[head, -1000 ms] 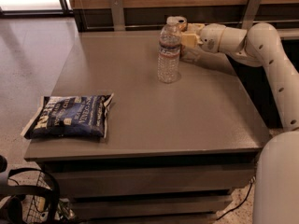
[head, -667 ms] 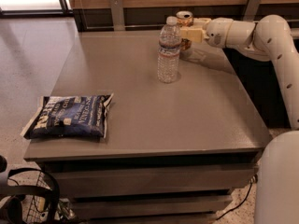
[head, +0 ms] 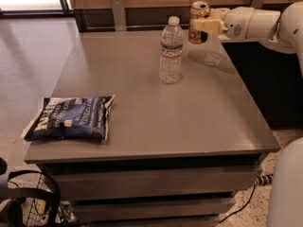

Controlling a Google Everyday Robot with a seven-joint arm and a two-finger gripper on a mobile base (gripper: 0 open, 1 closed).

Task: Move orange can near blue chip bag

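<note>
The orange can (head: 198,18), copper with a silver top, is held in my gripper (head: 204,26) over the table's far right corner, a little above the surface, with its shadow on the tabletop below. The gripper reaches in from the right and is shut on the can's side. The blue chip bag (head: 70,118) lies flat at the table's front left corner, far from the can.
A clear plastic water bottle (head: 170,51) stands upright on the grey table (head: 189,122), just left of and in front of the can. A wood-panelled wall runs behind the table. Black cart parts (head: 28,202) sit on the floor at the lower left.
The gripper has lifted the orange can from behind the bottle, up and slightly to the right. The bottle and the chip bag have not moved.
</note>
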